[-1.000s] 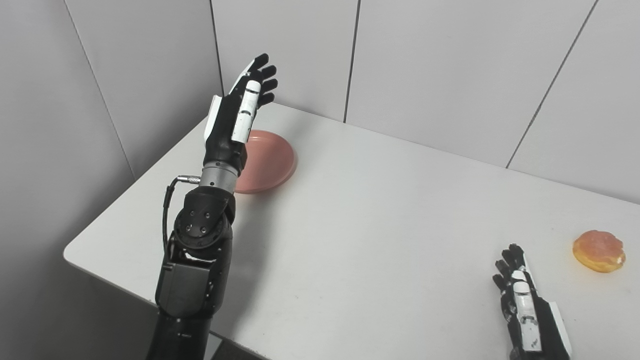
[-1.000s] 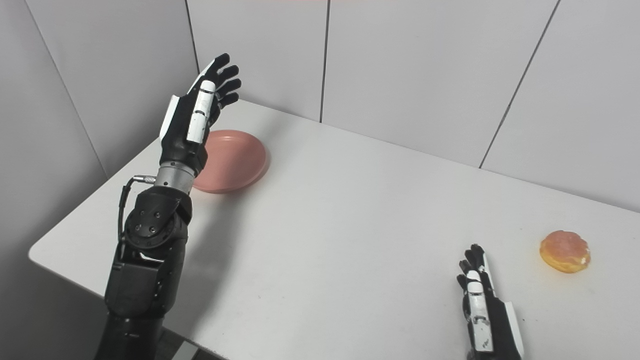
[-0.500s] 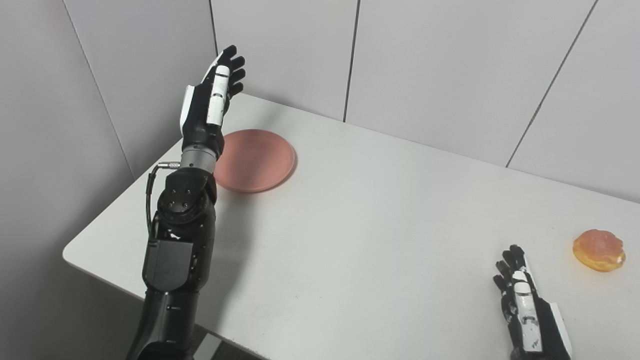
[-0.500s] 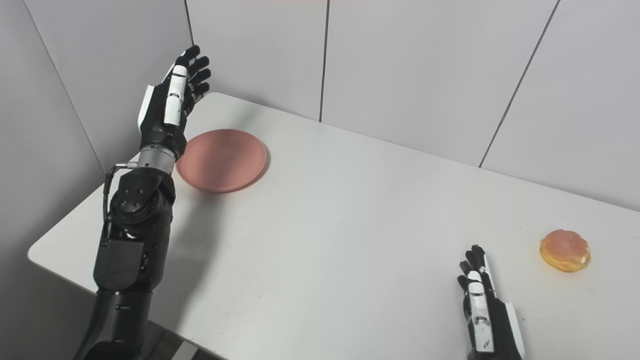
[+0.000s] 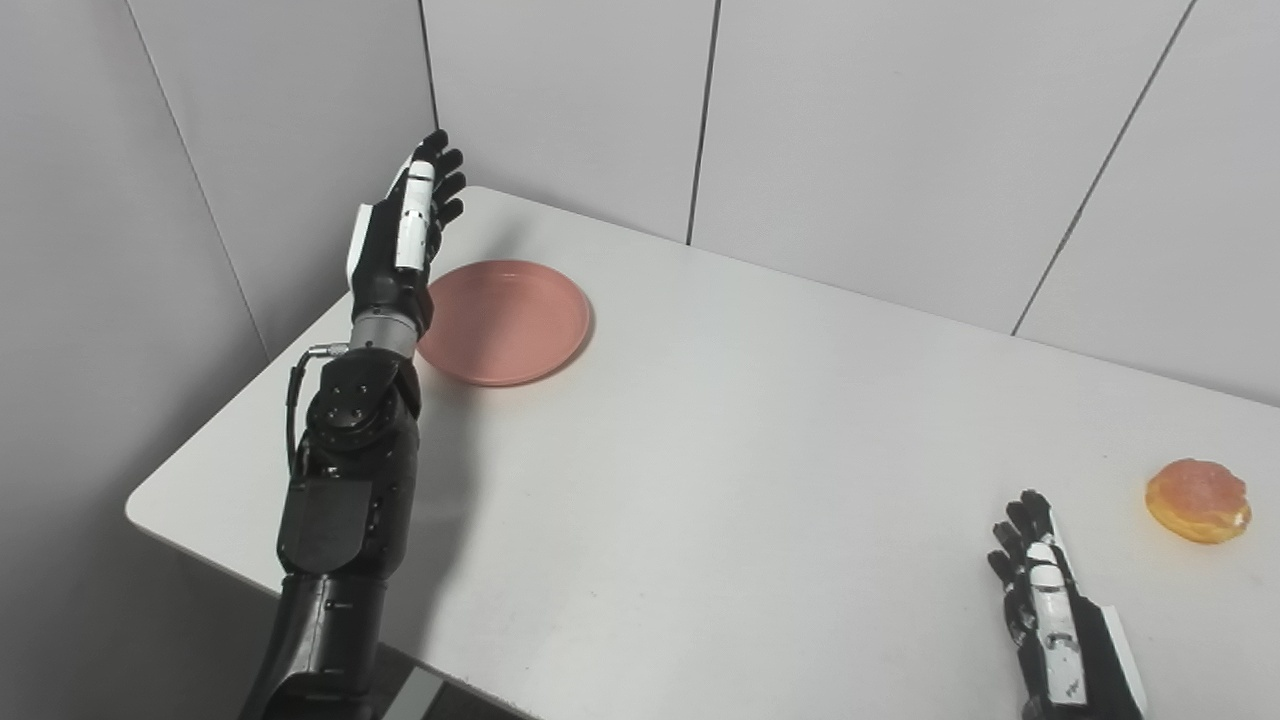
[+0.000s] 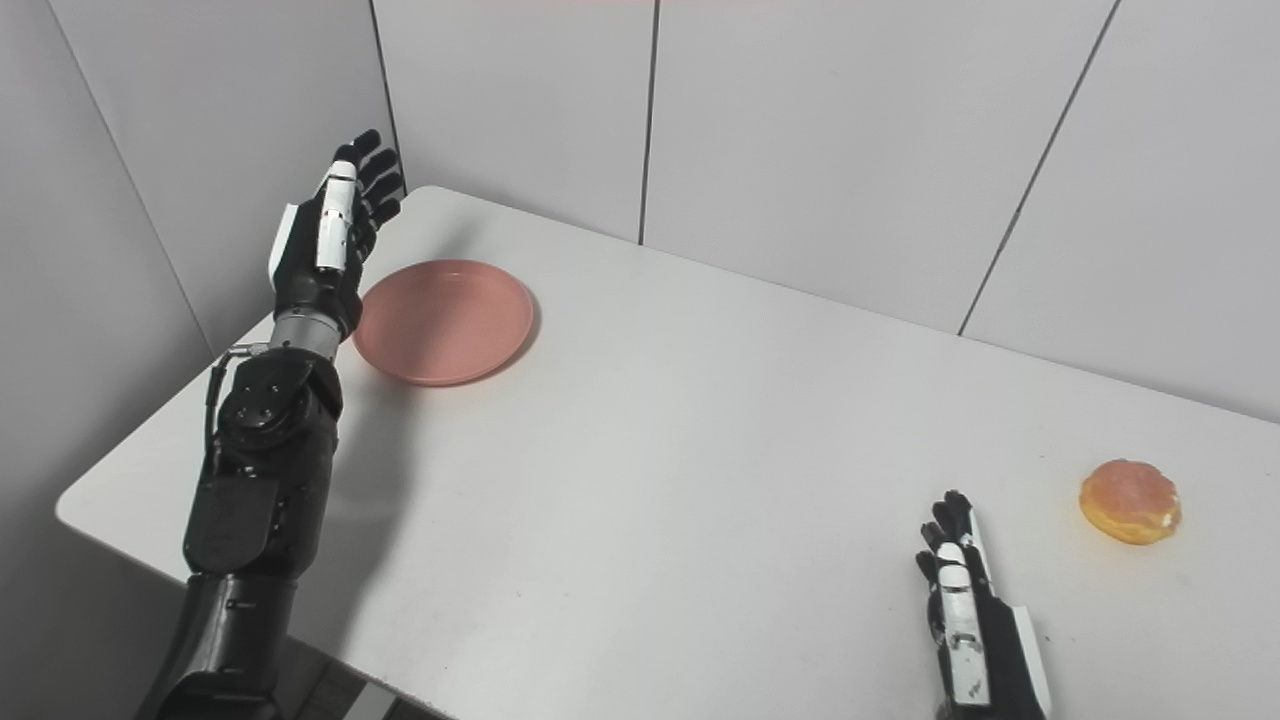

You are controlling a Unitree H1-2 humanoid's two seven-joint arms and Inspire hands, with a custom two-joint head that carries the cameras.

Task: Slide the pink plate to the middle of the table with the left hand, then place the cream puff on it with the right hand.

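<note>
Left hand [image 5: 400, 245] now lower, plate [image 5: 505, 322] unhidden.

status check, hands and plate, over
Left hand open, raised beside the round pink plate, at its left rim. Right hand open, idle near the glazed cream puff. Plate not yet at mid-table, path clear.

Plate [image 5: 505, 320] right beside the left hand [image 5: 400, 240] is a plain dusty pink. Both hands are black with white panels. Cream puff [image 5: 1198, 500] beyond the right hand [image 5: 1055, 620] is golden orange. Table [image 5: 740, 440] is white, walls [image 5: 880, 130] pale grey.
</note>
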